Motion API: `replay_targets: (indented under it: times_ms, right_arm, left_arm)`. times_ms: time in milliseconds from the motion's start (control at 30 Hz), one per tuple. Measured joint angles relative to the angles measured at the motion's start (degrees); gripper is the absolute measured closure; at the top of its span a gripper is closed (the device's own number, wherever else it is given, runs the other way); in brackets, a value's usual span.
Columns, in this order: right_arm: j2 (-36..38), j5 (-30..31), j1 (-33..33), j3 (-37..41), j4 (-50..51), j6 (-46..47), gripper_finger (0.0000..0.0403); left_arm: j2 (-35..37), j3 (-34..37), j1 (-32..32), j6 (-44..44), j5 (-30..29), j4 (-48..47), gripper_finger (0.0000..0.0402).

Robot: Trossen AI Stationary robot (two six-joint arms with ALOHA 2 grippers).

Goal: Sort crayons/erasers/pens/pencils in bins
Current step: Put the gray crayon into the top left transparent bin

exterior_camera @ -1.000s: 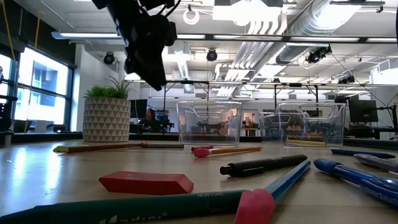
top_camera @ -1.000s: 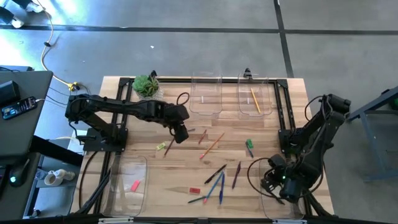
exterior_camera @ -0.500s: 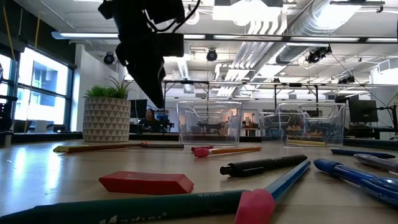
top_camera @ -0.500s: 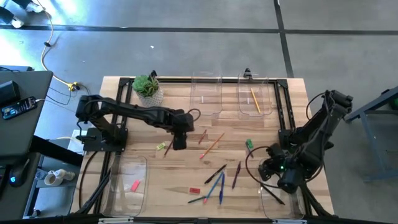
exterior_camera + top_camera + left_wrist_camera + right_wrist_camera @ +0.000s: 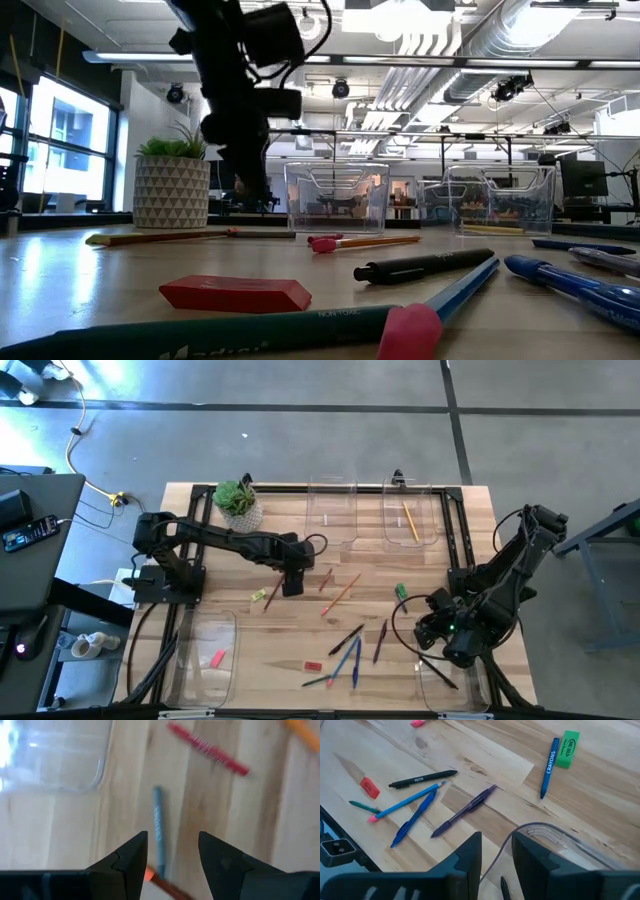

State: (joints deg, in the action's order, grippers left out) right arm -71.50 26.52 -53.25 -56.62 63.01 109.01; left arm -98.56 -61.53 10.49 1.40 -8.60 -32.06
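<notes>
- The left gripper (image 5: 292,586) hangs over the middle-left of the table in the high view, fingers spread and holding nothing.
- In the left wrist view a grey-blue crayon (image 5: 158,831) lies lengthwise in the gap between those fingers, on the bare wood; a red crayon (image 5: 207,748) lies at the upper right of that frame, and the rounded corner of a clear bin (image 5: 75,765) sits at the upper left.
- The step in hand looks like lining up for a pick of the grey-blue crayon. The next move calls for a straight descent that keeps the stick centred, then a close across its width, with care for the orange tip of another stick showing just beside its near end.
- The right gripper (image 5: 436,647) waits at the lower right of the high view, above the corner of another bin (image 5: 570,840); its fingers stand partly apart and empty.
- Much remains unsorted: a black pen (image 5: 422,779), blue pens (image 5: 415,817), a red eraser (image 5: 369,787) and a green eraser (image 5: 568,749) all lie loose on the table (image 5: 440,560).
- One yellow pencil (image 5: 410,520) already rests in the upper-right bin.
</notes>
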Motion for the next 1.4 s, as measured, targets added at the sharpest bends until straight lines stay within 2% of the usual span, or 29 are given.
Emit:
replay_targets:
  times_ms: [733,1133,1400]
  right_arm:
    - [-0.02,-0.07,0.00,0.00,1.92,0.44,0.0304]
    - [-0.02,-0.07,0.02,0.00,1.96,0.46,0.0304]
    - [-0.04,-0.11,0.02,0.00,1.98,1.73,0.0304]
  left_arm:
    - [-0.07,11.22,2.31,0.39,0.48,12.25,0.0238]
    - [-0.52,11.34,2.24,-0.87,0.48,15.67,0.0239]
    - [-3.26,11.11,2.16,2.04,1.95,15.52,0.0266]
